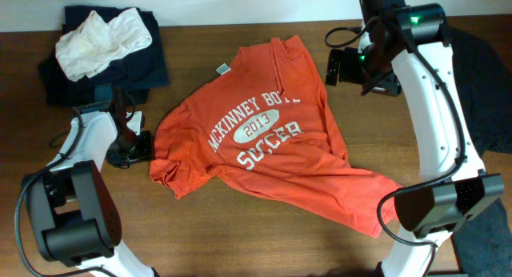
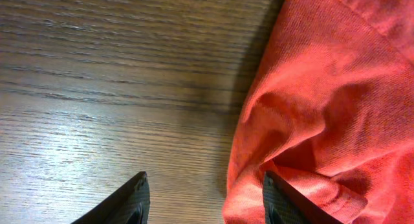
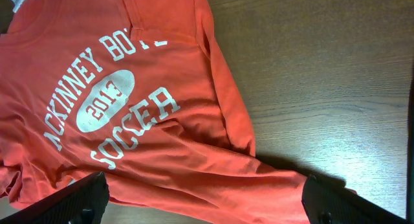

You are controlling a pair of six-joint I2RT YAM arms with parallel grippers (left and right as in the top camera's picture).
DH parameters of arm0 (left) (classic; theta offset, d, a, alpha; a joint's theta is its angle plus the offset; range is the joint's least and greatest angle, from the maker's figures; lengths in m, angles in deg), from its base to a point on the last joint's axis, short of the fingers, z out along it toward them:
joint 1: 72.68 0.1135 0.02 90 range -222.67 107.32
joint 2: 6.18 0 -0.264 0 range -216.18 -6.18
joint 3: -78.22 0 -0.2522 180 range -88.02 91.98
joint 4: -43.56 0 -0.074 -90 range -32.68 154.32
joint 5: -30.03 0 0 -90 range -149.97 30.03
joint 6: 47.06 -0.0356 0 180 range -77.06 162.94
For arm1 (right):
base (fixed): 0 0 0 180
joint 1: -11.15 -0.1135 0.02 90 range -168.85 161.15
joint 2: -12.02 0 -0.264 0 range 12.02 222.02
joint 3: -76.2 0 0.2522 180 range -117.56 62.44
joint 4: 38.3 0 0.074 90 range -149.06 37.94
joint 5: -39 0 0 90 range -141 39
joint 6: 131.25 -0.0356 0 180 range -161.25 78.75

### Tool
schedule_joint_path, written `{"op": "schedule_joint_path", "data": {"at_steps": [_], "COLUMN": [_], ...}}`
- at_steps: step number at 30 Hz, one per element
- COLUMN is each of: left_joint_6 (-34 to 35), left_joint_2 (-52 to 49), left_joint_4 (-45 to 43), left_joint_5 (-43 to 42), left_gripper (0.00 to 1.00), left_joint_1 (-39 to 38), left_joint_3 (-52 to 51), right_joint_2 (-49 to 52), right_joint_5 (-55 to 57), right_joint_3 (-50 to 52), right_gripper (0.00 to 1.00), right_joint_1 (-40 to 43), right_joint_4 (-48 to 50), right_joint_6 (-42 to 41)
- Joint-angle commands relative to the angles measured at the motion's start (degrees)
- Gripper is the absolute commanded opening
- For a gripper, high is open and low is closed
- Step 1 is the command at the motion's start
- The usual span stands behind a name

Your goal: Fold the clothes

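Note:
An orange T-shirt with white "McKinney Boyd 2013 Soccer" print lies crumpled and askew in the middle of the wooden table. My left gripper is low at the shirt's left sleeve edge. In the left wrist view it is open, one finger on bare wood, the other over the orange fabric. My right gripper hangs open above the table right of the shirt's top; its wrist view shows the fingers wide apart high over the shirt.
A pile of dark clothes with a white garment on top lies at the back left. A dark cloth lies at the right edge. Bare wood shows in front of the shirt.

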Motion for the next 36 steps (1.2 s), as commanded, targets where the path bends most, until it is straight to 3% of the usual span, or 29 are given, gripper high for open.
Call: {"op": "schedule_joint_path", "data": {"at_steps": [1, 2, 4, 7, 14, 17, 20, 21, 24, 30, 34, 35, 36], "left_joint_6": [0.2, 0.2, 0.2, -0.3, -0.3, -0.3, -0.3, -0.3, -0.2, 2.2, 2.2, 2.1, 2.1], "left_joint_2": [-1.2, -1.2, -1.2, -1.2, -1.2, -1.3, -1.3, -1.3, -1.3, -1.2, -1.2, -1.2, -1.2], "left_joint_4": [0.6, 0.6, 0.7, 1.2, 2.9, 2.8, 2.7, 2.7, 3.3, 13.6, 14.6, 15.2, 15.7], "left_joint_5": [-2.8, -2.8, -4.2, -4.1, -4.1, -4.1, -4.1, -4.1, -4.1, -4.0, -4.2, -5.2, -6.9], "left_gripper": [0.55, 0.56, 0.87, 0.73, 0.71, 0.59, 0.21, 0.01, 0.00, 0.00, 0.01, 0.23, 0.33], "left_joint_1": [0.2, 0.2, 0.2, 0.2, 0.2, 0.2, 0.0, 0.0, 0.0, 3.7, 5.7, 5.6, 5.4], "left_joint_3": [0.1, 0.1, 0.0, -1.2, -4.2, -5.3, -5.3, -5.3, -4.7, 12.5, 15.2, 14.9, 14.4], "right_joint_2": [-0.9, -0.9, -0.9, -0.9, -0.9, -0.9, -0.9, -0.9, -1.2, -4.3, -5.2, -5.2, -5.2], "right_joint_5": [0.9, 0.9, 0.9, 0.9, 0.9, 1.0, 0.9, 0.9, 0.9, 1.0, -3.0, -3.2, -3.2], "right_joint_3": [-0.7, -0.7, -0.7, -0.7, -0.7, -0.7, -0.7, -0.7, -0.8, -2.3, -1.6, -1.6, -1.6], "right_gripper": [0.99, 0.99, 0.99, 0.99, 0.99, 0.99, 0.99, 0.99, 0.99, 0.99, 0.99, 0.99, 0.99], "right_joint_1": [0.4, 0.4, 0.4, 0.4, 0.4, 0.4, 0.4, 0.4, 0.5, 5.0, 8.3, 8.3, 8.2], "right_joint_4": [0.2, 0.2, 0.4, 1.1, 1.4, 1.4, 1.4, 1.4, 1.2, -8.2, -8.1, -8.1, -8.1], "right_joint_6": [-0.1, -0.1, -0.1, -0.1, -0.1, 0.0, -0.1, -0.1, -0.1, -0.1, 1.2, 1.2, 1.2]}}
